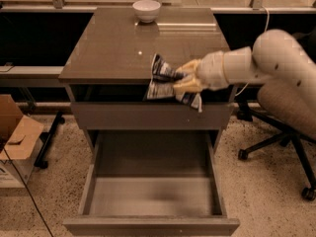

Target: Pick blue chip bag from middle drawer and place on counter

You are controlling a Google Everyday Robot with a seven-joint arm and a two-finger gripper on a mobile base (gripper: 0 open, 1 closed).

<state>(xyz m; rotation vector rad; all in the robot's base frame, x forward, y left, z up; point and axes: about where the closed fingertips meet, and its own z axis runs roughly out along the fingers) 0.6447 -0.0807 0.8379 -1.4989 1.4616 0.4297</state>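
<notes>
The blue chip bag (165,82), crumpled dark blue foil with white and black patches, hangs in my gripper (183,78) in front of the counter's front edge, above the drawer. My gripper is shut on the bag, its yellowish fingers (186,85) pinching the bag's right side, and my white arm reaches in from the right. The middle drawer (153,194) is pulled out below with a bare pale grey floor. The counter (113,48) is a glossy grey-brown slab on top of the cabinet.
A white bowl (146,10) stands at the back of the counter. An office chair (289,117) is at the right beside the cabinet. A cardboard box (15,142) sits on the floor at the left. The drawer above the open one is closed.
</notes>
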